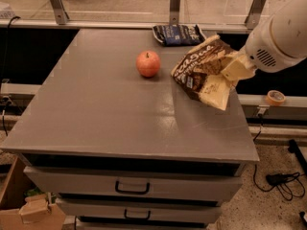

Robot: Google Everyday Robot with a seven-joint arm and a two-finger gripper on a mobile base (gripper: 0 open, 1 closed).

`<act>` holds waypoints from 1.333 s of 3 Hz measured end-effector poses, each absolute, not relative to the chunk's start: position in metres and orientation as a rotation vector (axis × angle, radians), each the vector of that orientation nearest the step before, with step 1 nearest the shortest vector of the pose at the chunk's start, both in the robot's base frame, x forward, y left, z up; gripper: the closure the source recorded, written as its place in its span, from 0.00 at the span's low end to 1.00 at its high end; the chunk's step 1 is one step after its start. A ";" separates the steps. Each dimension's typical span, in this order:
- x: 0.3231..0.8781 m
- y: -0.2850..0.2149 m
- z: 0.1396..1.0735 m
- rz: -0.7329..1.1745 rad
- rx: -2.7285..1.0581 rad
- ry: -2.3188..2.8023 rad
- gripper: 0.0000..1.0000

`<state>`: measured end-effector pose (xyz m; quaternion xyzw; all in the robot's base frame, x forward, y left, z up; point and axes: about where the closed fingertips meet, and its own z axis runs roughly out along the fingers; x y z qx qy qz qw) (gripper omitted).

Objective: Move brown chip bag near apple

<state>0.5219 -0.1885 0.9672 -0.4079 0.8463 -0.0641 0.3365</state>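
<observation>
Three items in play on the grey worktop [105, 114]: apple [148, 63], brown chip bag [201, 68] and a dark blue snack bag [176, 34].

The apple stands upright, stem up, around the middle of the back half, nothing touching it. The blue snack bag lies flat at the far edge, behind both and apart from the apple. It is not the target.

The brown chip bag is to the right of the apple, near the worktop's right edge, with a clear gap between them. It is tilted and crumpled, dark lettered face turned up toward the camera, cream corner pointing down. That hang suggests it is carried by its right side rather than lying flat. I cannot tell whether the low corner touches the surface.

The pincer [236, 69] comes in from the right on the white arm [280, 35], closed down on the bag's right side, pale fingers pinching the crinkled foil. A side grip makes sense: it leaves the bag's left end free to lead toward the fruit.

Judgement: transport phase, bag in hand, gap not yet small enough to count as near. The next move needs a short leftward carry and a low release. Risk: the bag swings into the apple and rolls it.

A tape roll [275, 97] sits off the worktop on the right ledge, irrelevant.
</observation>
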 end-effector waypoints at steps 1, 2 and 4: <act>0.532 -0.181 0.958 -0.124 -1.020 2.188 1.00; 0.543 -0.157 0.942 -0.048 -0.997 2.166 1.00; 0.562 -0.125 0.924 -0.017 -0.976 2.133 0.61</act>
